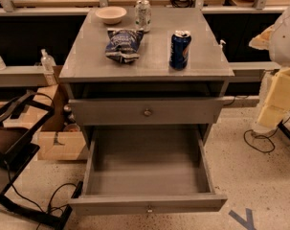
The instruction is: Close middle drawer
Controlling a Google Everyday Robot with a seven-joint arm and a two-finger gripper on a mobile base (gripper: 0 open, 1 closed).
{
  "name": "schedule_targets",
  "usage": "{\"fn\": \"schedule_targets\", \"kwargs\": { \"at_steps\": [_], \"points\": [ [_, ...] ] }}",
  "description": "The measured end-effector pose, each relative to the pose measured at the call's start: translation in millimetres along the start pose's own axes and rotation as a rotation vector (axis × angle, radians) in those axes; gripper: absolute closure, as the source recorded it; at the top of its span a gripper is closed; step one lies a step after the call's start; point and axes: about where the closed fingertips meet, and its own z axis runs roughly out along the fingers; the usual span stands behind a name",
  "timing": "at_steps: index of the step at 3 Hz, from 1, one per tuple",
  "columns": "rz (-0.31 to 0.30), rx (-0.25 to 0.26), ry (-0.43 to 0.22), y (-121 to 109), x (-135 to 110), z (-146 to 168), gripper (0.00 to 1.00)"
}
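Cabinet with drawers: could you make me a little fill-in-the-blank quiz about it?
With the gripper in view, the middle drawer is pulled wide ___. It holds ___. On the cabinet top, the blue can stands ___ of the chip bag.
Missing words: open; nothing; right.

The white arm (287, 30) is showing along the right edge, and its pale yellow gripper (273, 104) is hanging below it, pointing downward.
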Motion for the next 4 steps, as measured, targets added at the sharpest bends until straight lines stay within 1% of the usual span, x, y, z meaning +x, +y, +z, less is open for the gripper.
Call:
{"fn": "schedule_targets", "kwargs": {
  "at_steps": [1, 2, 3, 4],
  "points": [
    [0.000, 0.000, 0.000, 0, 0, 0, 0.00],
    [0.015, -0.017, -0.037, 7, 7, 24, 0.00],
    [0.016, -0.035, -0.074, 25, 27, 75, 0.00],
    [0.031, -0.063, -0.113, 54, 60, 142, 0.00]
  ]
}}
